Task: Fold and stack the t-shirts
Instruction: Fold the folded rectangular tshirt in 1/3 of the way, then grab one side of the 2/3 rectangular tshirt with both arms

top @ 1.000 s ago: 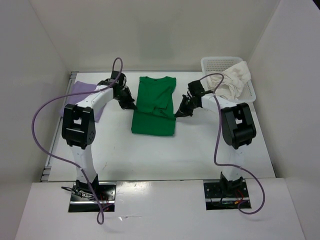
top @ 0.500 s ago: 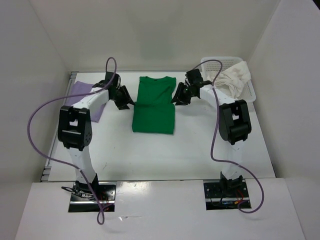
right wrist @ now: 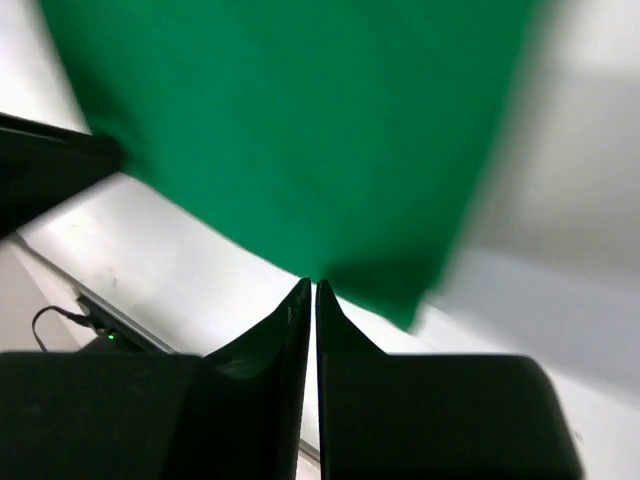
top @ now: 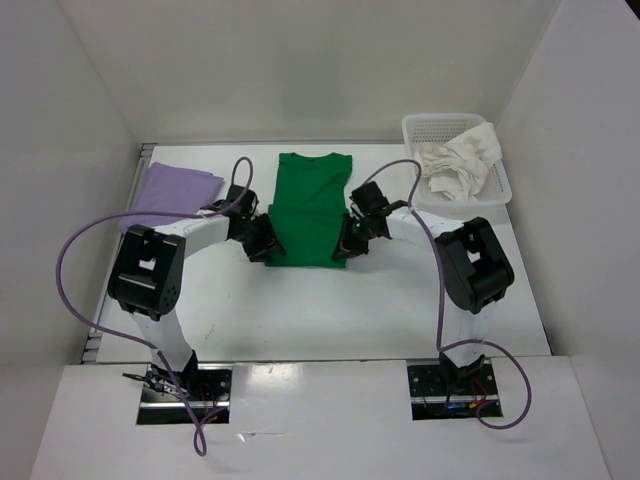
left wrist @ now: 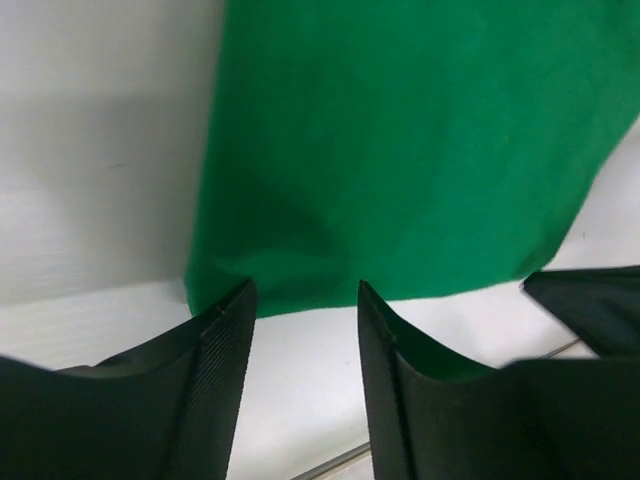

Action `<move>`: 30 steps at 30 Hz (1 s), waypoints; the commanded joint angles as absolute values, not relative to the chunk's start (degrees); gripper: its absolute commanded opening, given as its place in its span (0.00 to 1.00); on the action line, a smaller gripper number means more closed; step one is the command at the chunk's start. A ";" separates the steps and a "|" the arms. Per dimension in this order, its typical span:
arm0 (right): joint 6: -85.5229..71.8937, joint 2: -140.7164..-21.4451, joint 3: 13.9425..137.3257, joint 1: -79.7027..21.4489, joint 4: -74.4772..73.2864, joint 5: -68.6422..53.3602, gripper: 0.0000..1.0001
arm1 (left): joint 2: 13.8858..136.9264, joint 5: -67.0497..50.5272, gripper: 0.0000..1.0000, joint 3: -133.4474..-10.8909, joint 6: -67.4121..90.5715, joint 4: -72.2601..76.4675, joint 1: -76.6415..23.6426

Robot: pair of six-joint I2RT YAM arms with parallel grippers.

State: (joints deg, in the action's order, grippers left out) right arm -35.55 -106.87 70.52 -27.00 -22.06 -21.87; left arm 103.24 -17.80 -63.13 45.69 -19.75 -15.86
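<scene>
We see the green t-shirt [top: 310, 210] lying flat mid-worktop [top: 330, 310], folded into a long strip with its collar at the far end. The left hand [top: 262, 244] sits at its near left corner, released, fingers [left wrist: 222, 340] apart just short of the hem. The right hand [top: 347, 243] is at the near right corner, clenched, fingertips [right wrist: 292, 320] against the hem; whether cloth is pinched we cannot tell. The lavender t-shirt [top: 170, 190] lies flat far left; the white t-shirt [top: 460, 160] is heaped in the basket [top: 440, 122] far right.
</scene>
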 commanded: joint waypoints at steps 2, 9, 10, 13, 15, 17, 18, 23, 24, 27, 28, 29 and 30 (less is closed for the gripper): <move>-37.97 -102.73 63.64 -24.35 -14.95 -21.36 0.09 | 102.47 -17.22 0.54 -60.92 48.07 -14.95 -14.24; -37.35 -107.41 59.52 -23.64 -14.94 -19.42 0.05 | 106.54 -19.77 0.53 -57.49 48.60 -14.94 -12.49; -37.35 -106.18 58.81 -23.64 -14.94 -19.42 0.05 | 105.48 -20.38 0.53 -56.96 48.60 -15.64 -12.48; -37.88 -102.41 58.80 -23.64 -15.47 -19.95 0.12 | 99.42 -20.39 0.55 -55.90 48.60 -17.40 -12.48; -37.88 -100.64 58.80 -23.64 -16.17 -19.95 0.25 | 95.30 -19.60 0.61 -55.90 48.08 -18.72 -11.96; -38.41 -99.24 58.80 -23.64 -16.17 -19.95 0.33 | 93.44 -20.12 0.62 -55.38 48.86 -17.76 -11.95; -38.41 -98.71 58.80 -23.64 -16.17 -19.95 0.35 | 92.82 -20.74 0.64 -54.85 49.39 -17.23 -11.95; -39.46 -100.98 56.79 -23.64 -13.99 -22.67 0.46 | 92.81 -18.55 0.63 -53.01 49.92 -17.23 -10.90; -39.46 -102.12 56.78 -23.64 -13.97 -23.98 0.47 | 92.81 -17.67 0.62 -53.00 49.92 -17.23 -10.90; -39.46 -103.71 56.25 -23.64 -12.84 -24.52 0.47 | 95.18 -16.53 0.59 -51.69 49.31 -17.23 -9.49; -39.46 -103.71 56.25 -23.64 -12.83 -24.52 0.47 | 95.97 -16.52 0.59 -51.68 48.78 -17.23 -9.49; -39.46 -103.71 56.25 -23.64 -12.31 -24.52 0.47 | 97.63 -16.52 0.59 -51.68 48.78 -16.70 -8.97; -39.46 -103.71 55.73 -23.64 -12.30 -24.52 0.45 | 98.52 -16.52 0.58 -51.68 48.78 -16.70 -8.96</move>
State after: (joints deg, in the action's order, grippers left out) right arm -39.53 -103.33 56.75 -23.40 -15.44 -23.81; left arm 95.72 -17.80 -52.25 49.63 -16.88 -9.65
